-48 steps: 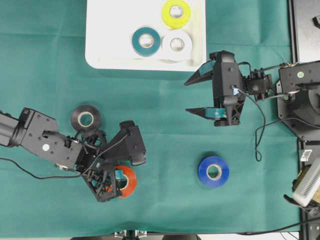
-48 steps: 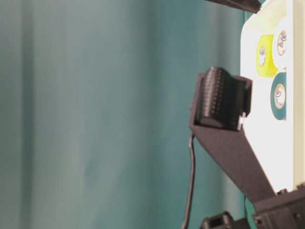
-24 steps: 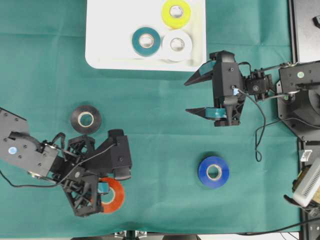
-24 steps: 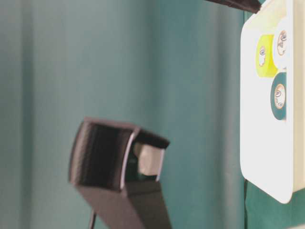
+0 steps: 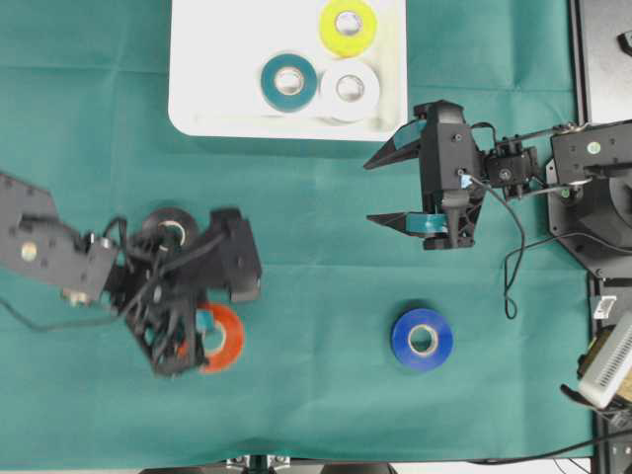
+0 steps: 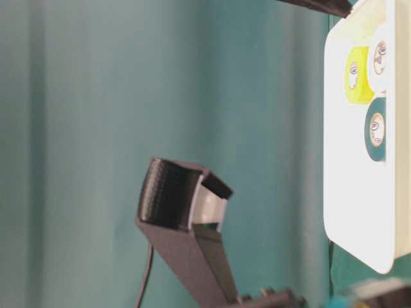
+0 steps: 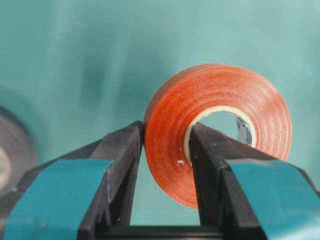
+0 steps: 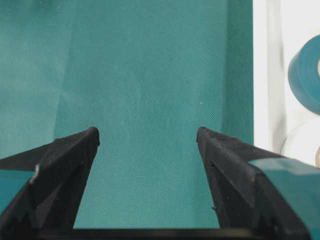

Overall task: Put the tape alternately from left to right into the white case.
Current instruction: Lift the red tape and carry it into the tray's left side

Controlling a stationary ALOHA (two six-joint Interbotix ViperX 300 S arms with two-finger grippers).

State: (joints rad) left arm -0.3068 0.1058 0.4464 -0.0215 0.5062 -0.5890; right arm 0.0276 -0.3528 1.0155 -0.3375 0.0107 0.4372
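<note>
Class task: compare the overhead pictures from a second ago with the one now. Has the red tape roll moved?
Yes. The red tape roll, pinched by the left gripper, now lies further left, away from the unmoved blue roll.

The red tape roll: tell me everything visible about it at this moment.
The red tape roll is a glossy orange-red ring with a pale core. The left tool is shut on its wall, one finger outside, one through the core, holding it roughly flat. Overhead, it sits low left, below the black roll.
</note>
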